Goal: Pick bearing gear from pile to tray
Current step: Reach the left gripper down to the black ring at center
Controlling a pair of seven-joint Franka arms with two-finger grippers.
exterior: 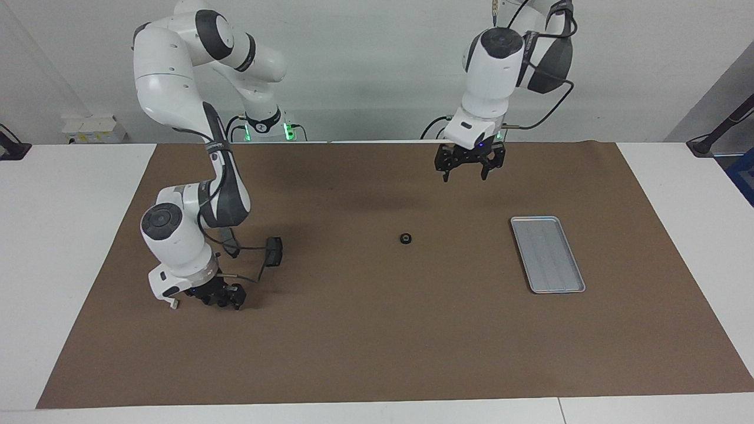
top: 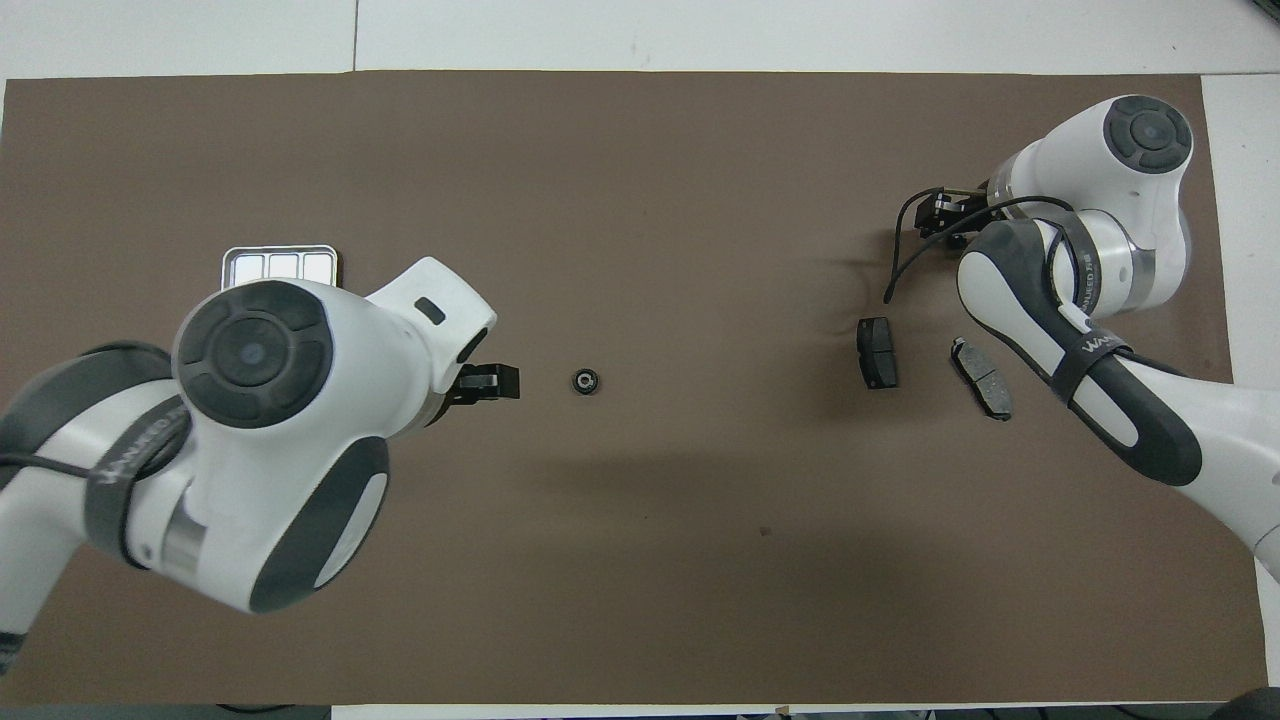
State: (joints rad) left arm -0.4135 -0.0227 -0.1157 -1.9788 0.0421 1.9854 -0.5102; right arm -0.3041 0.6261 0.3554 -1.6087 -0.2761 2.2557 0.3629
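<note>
The bearing gear, a small black round piece, lies alone mid-mat and shows in the overhead view too. The pile is at the right arm's end: two dark grey brake-pad plates, one also visible in the facing view. The silver ridged tray lies at the left arm's end, mostly covered by the left arm from overhead. My left gripper hangs open and empty, high over the mat between bearing gear and tray. My right gripper is down at the mat beside the plates; what lies under it is hidden.
A brown mat covers the white table. A black cable loops from the right wrist near the plates. Bare mat lies between the bearing gear and the tray.
</note>
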